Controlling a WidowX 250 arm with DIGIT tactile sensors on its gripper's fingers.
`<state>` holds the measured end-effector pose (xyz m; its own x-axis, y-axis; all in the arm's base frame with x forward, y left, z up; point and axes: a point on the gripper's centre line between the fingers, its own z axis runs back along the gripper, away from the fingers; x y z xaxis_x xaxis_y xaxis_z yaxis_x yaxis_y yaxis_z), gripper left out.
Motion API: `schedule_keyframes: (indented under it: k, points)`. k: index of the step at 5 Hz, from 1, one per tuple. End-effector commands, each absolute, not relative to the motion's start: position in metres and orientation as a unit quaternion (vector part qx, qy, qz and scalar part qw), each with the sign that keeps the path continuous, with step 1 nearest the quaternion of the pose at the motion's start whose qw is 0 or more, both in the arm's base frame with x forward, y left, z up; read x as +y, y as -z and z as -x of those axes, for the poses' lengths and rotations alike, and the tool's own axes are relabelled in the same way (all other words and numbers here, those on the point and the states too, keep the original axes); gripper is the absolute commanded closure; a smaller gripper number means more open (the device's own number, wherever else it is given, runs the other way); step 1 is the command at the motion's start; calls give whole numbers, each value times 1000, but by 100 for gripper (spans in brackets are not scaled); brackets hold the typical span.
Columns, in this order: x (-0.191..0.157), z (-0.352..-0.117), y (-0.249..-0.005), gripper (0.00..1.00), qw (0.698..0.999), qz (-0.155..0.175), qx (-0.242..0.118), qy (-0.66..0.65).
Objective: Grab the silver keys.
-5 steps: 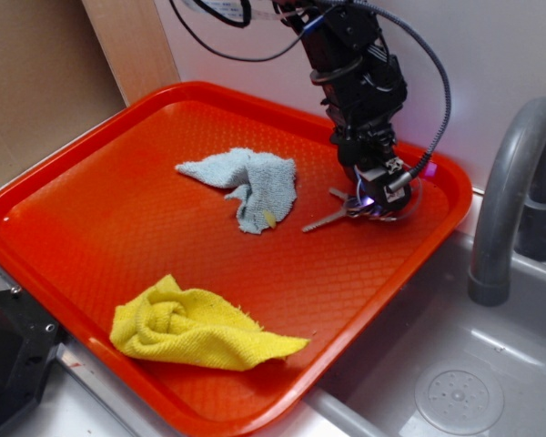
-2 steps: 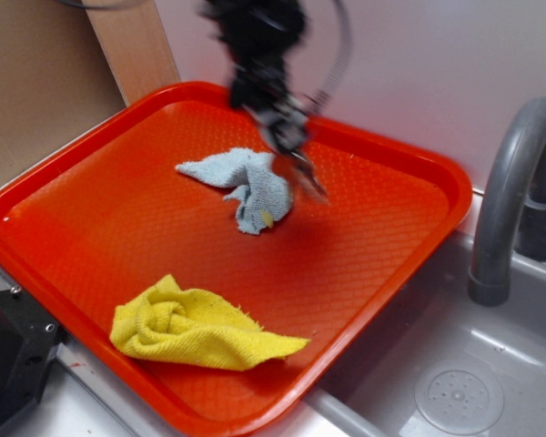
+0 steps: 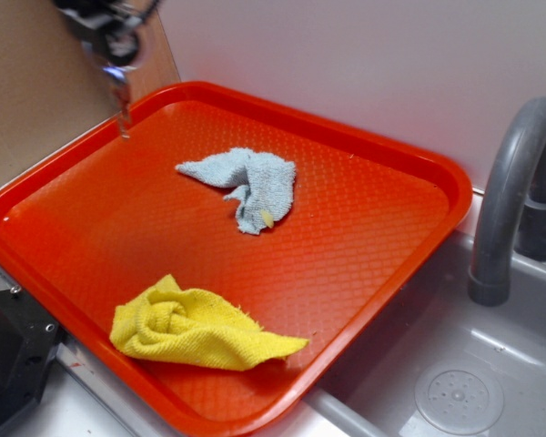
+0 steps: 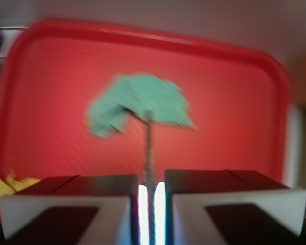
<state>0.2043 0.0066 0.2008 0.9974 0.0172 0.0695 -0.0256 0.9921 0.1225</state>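
Silver keys (image 3: 121,96) clenched in claw (image 3: 112,53) | blue cloth (image 3: 251,185), yellow cloth (image 3: 193,328) on tray (image 3: 375,228)

The two black, white-edged fingers (image 4: 66,204) of the gripper (image 4: 152,196) fill the bottom of the frame, pressed together on a thin dull-grey metal key (image 4: 149,148) pointing upward (blurred). Behind lie the red plastic tray (image 4: 234,102), a crumpled pale green cloth (image 4: 137,104) at centre, and a yellow cloth (image 4: 10,185) at lower left.

A plain pale wall (image 3: 364,73) stands behind the scene, evenly lit. At the left, a brown cardboard panel (image 3: 27,91) leans beside a light wooden board (image 3: 159,55). To the right, a grey sink basin (image 3: 491,364) holds a round drain (image 3: 459,398) below a curved grey faucet (image 3: 510,200).
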Motion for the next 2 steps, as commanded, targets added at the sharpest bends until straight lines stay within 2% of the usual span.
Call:
schedule_keyframes:
  k: [1, 2]
  points:
    - [59, -184, -228, 100, 992, -53, -62, -95]
    - [64, -179, -230, 100, 988, -57, -60, -127]
